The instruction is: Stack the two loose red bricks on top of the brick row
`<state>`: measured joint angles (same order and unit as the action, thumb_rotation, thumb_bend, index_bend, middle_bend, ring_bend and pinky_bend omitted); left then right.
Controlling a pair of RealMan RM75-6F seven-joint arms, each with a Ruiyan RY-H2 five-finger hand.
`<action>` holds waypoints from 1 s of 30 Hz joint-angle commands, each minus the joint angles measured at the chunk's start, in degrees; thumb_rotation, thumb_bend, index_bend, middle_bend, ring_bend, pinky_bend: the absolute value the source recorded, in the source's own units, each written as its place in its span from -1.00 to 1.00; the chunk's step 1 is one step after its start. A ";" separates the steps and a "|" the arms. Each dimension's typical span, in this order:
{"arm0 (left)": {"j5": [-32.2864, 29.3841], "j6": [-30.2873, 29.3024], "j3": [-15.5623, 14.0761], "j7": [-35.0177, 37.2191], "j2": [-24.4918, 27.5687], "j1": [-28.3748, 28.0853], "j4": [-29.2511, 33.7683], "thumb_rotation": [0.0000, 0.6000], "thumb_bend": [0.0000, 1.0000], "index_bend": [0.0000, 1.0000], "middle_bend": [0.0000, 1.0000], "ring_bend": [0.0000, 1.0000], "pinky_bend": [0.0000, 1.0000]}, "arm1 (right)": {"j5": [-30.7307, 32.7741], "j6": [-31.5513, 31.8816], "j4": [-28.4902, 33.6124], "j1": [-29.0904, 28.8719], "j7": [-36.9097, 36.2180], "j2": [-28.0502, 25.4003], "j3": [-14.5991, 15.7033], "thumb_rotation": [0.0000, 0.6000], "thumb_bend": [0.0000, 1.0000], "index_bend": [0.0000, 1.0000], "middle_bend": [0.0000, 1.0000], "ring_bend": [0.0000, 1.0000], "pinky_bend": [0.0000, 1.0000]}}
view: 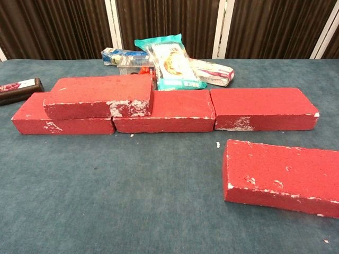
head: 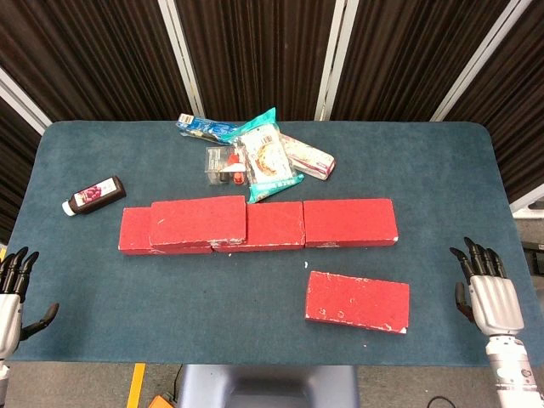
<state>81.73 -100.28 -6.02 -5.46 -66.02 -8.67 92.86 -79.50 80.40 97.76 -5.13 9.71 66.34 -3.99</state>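
- Two hands show in the head view, both holding nothing: the left hand (head: 12,297) sits at the near left corner of the table (head: 442,170) with its fingers spread and pointing up, and the right hand (head: 488,293) sits at the near right edge, fingers likewise apart.
- Neither hand touches a brick; both are well apart from the row. The chest view shows neither hand.
- One loose brick (head: 358,301) (view: 280,176) lies flat on the blue cloth, in front of the right end of the row and apart from it, nearer the right hand.
- The brick row (head: 314,224) (view: 212,110) runs left to right across the middle of the table.
- The other red brick, the stacked brick (head: 199,223) (view: 98,96), lies flat on top of the row's left part, bridging the first two bricks.
- Behind the row lies a heap of snack packets (head: 268,157) (view: 169,61).
- A small dark bottle (head: 93,195) (view: 20,87) lies on its side by the row's left end, toward the far side.
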 commanded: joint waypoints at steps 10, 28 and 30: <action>2.16 1.99 2.38 1.59 0.30 2.38 -0.10 1.00 -0.52 -1.00 -1.00 -1.00 -1.00 | 2.98 -8.81 4.83 -4.81 6.58 -0.53 0.33 1.00 -0.73 -0.73 -0.85 -0.99 -1.00; 1.99 5.62 4.85 2.76 1.07 3.60 0.43 1.00 -0.52 -1.00 -1.00 -1.00 -1.00 | 26.17 -20.01 26.08 -19.41 32.25 -0.76 -0.07 1.00 -1.00 -1.00 -0.98 -1.00 -1.00; 1.94 6.11 5.07 2.85 1.21 3.72 0.59 1.00 -0.53 -1.00 -1.00 -1.00 -1.00 | 28.14 -19.16 26.50 -20.48 34.02 0.42 0.45 1.00 -1.00 -1.00 -0.98 -1.00 -1.00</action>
<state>83.69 -94.26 -1.02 -2.65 -64.87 -5.00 93.39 -53.08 60.89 123.08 -24.24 42.03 65.61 -4.08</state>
